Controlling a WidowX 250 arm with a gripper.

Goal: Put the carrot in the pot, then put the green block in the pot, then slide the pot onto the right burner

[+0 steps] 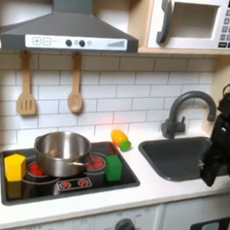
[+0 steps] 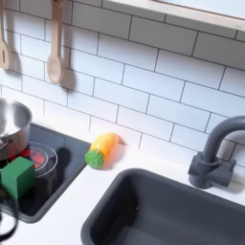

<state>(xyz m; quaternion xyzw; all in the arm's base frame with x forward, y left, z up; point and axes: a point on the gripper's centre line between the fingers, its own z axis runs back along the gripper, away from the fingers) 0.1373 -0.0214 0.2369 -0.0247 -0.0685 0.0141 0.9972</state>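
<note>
Orange carrot [image 2: 103,149] lies on the white table [image 2: 67,215] between cooktop and sink, clear of the pot [image 1: 63,154]. Approach from above and grip its middle. The claw [image 1: 212,172] hangs over the sink; it is open. The first exterior view adds a yellow block [image 1: 14,166].

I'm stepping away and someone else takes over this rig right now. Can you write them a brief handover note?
Gripper: over the sink at the first exterior view's right, holding nothing; jaws open.
Carrot: on the counter between cooktop and sink, not in the pot.
Green block: on the cooktop, beside the pot.
Pot: on the cooktop, nearer its left side in the first exterior view.
Done: nothing.
Left: carrot in, block in, slide pot onto the right burner.
</note>
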